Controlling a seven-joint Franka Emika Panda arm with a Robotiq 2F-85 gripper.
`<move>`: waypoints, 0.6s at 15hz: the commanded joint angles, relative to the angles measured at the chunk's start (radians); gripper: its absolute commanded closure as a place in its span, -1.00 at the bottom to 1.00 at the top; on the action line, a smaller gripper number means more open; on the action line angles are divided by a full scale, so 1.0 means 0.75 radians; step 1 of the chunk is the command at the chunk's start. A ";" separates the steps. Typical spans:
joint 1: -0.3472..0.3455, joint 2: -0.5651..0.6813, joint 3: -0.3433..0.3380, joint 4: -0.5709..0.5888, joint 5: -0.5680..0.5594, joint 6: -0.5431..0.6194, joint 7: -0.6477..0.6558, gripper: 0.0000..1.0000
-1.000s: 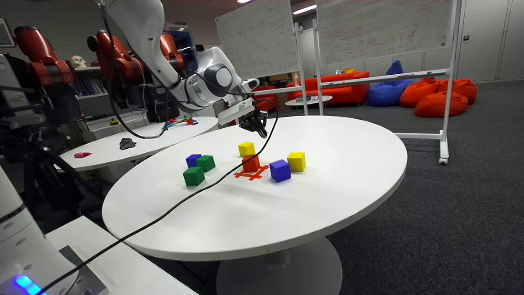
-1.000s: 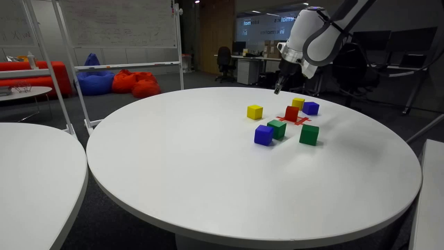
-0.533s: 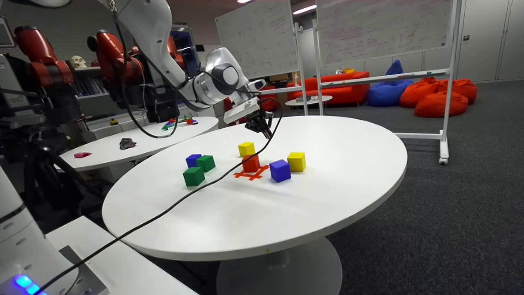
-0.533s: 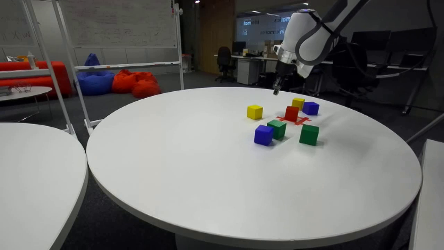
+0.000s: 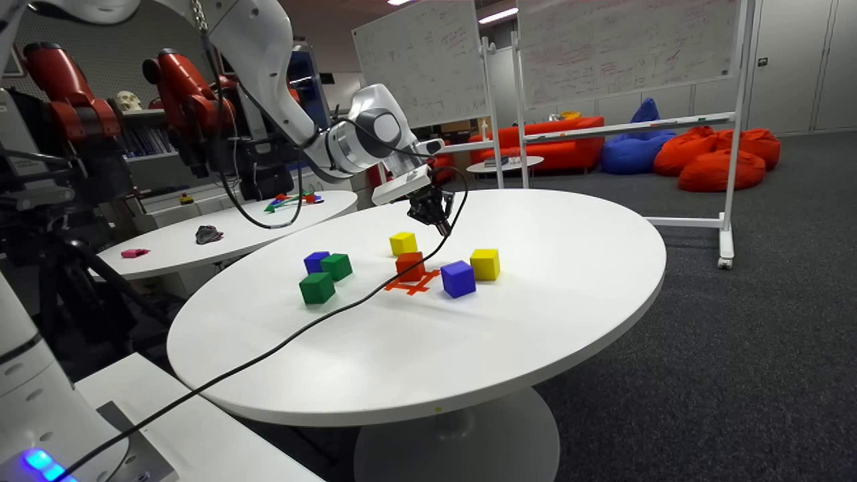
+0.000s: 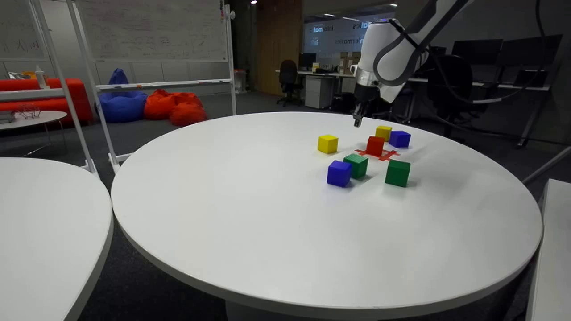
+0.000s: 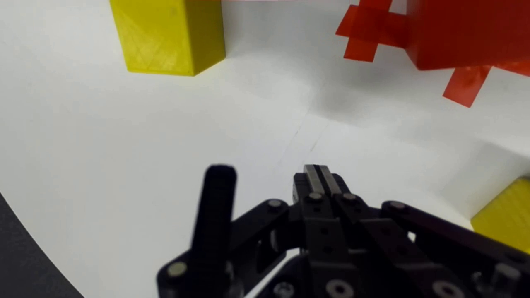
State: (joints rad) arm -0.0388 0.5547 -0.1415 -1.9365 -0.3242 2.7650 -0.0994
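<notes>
Above the table (image 6: 250,223), hand (image 7: 318,170) aslant

Whiteboards (image 5: 629,50): scribbled on, in both exterior views.
Beanbags (image 5: 723,173): we make out a blue one beside red ones.
Sofa (image 5: 569,144): red, behind the whiteboard stands (image 5: 734,147).
Skull (image 5: 128,101): on a shelf (image 5: 144,112) above books (image 5: 148,142), we notice.
Neighbouring table (image 5: 174,244): we see a pink object (image 5: 134,253) and a dark cap-like thing (image 5: 208,234) on it.
Office chair (image 6: 289,73): black, near a grey cabinet (image 6: 319,91).

we count two green cubes (image 5: 317,288), two blue cubes (image 5: 458,279), two yellow cubes (image 5: 485,265) and one red cube (image 6: 375,146), seven in all; we also see two whiteboards (image 5: 629,50), three red beanbags (image 5: 713,174) and one skull (image 5: 128,101).
</notes>
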 commanded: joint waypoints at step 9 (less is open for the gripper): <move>0.042 -0.011 -0.014 -0.013 -0.017 -0.033 0.009 1.00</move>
State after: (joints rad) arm -0.0394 0.5653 -0.1418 -1.9369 -0.3254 2.7645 -0.0988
